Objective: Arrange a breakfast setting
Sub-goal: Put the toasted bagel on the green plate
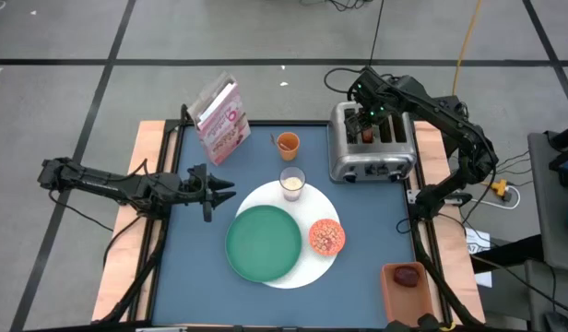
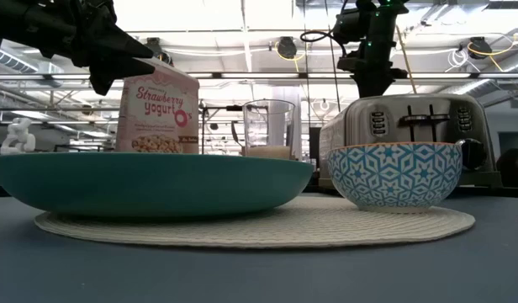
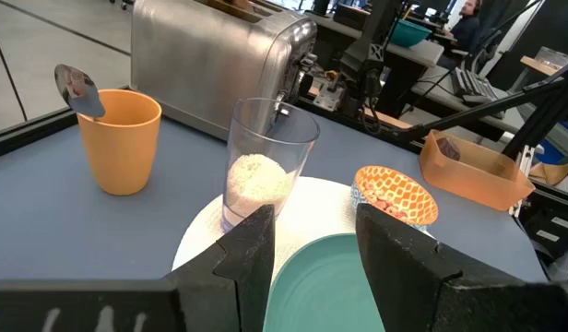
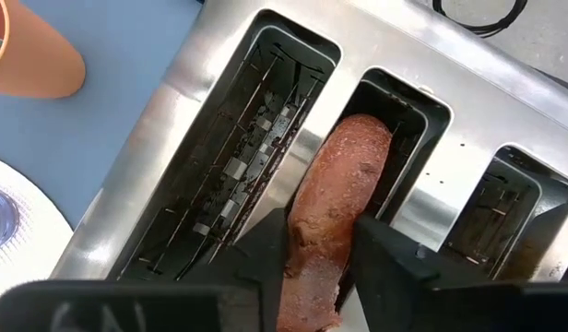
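Brown bagel (image 4: 337,198) | in toaster (image 4: 219,120) slot | between right end effector (image 4: 319,267) fingers

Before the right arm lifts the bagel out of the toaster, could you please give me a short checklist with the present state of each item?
1. Right pincer straddles the brown bagel, one finger on each side: ok.
2. Firm grip on the bagel: cannot tell; contact is not clearly shown.
3. Bagel stands in the middle slot of the toaster, top exposed: ok.
4. Green round plate bare for landing: ok.
5. Left pincer open, at the plate's left side, away from the toaster: ok.
6. Glass of white grains and orange cup sit between toaster and plate: not ok, route above them.
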Controlling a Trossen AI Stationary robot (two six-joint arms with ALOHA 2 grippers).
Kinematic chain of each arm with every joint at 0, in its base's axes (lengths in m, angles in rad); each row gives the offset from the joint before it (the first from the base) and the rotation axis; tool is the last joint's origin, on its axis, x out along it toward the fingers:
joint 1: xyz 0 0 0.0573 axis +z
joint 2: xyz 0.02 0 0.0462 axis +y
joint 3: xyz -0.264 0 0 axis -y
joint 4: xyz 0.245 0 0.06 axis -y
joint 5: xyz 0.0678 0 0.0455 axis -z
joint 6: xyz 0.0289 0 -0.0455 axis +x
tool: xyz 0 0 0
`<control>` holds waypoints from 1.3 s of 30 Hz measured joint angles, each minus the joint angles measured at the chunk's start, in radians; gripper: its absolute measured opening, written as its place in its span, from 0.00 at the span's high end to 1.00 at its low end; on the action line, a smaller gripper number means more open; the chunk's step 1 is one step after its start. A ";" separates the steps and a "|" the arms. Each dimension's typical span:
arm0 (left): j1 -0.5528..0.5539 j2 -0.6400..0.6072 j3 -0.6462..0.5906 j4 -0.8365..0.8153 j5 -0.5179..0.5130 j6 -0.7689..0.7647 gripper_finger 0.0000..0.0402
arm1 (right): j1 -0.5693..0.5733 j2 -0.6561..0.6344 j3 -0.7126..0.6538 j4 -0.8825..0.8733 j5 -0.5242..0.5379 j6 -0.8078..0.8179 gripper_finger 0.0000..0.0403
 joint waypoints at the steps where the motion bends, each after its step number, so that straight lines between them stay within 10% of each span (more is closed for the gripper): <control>1: 0.000 0.000 0.000 0.000 0.000 0.000 0.60 | 0.000 0.000 0.000 0.000 0.000 -0.001 0.75; 39: 0.000 0.000 0.000 -0.003 0.000 0.000 0.60 | 0.001 -0.069 -0.001 0.011 -0.001 -0.033 0.78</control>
